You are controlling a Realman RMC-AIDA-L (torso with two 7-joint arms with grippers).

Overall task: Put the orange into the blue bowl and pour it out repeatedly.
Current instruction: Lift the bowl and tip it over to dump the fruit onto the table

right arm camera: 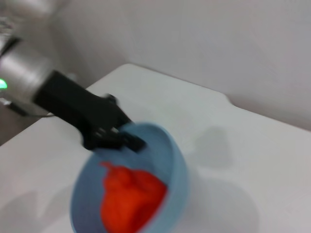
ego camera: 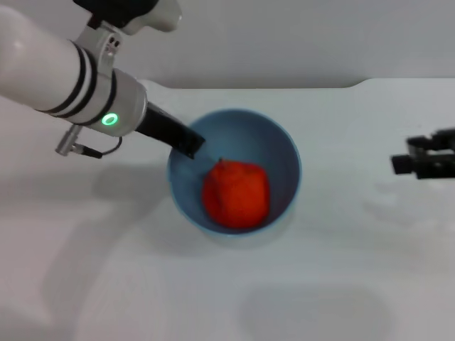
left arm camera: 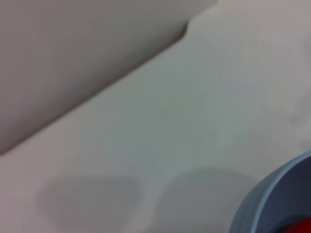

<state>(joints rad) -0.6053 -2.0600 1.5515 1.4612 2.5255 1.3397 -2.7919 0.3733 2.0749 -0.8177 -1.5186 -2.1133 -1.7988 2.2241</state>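
Note:
The red-orange orange (ego camera: 236, 193) lies inside the light-blue bowl (ego camera: 288, 153), against the side nearest me. My left gripper (ego camera: 190, 145) is shut on the bowl's far-left rim, with one black finger reaching inside. The right wrist view shows the same grip: left gripper (right arm camera: 119, 138) on the rim of the bowl (right arm camera: 177, 162), which is tilted, with the orange (right arm camera: 131, 199) low in it. The bowl seems held above the table. In the left wrist view only an edge of the bowl (left arm camera: 265, 201) and a sliver of orange (left arm camera: 299, 227) show. My right gripper (ego camera: 402, 163) hangs at the far right, away from the bowl.
The white table (ego camera: 341, 284) runs to a back edge with a notched corner (ego camera: 355, 85) at the far right. Beyond it is a plain grey wall. Shadows of the bowl lie on the table near its front.

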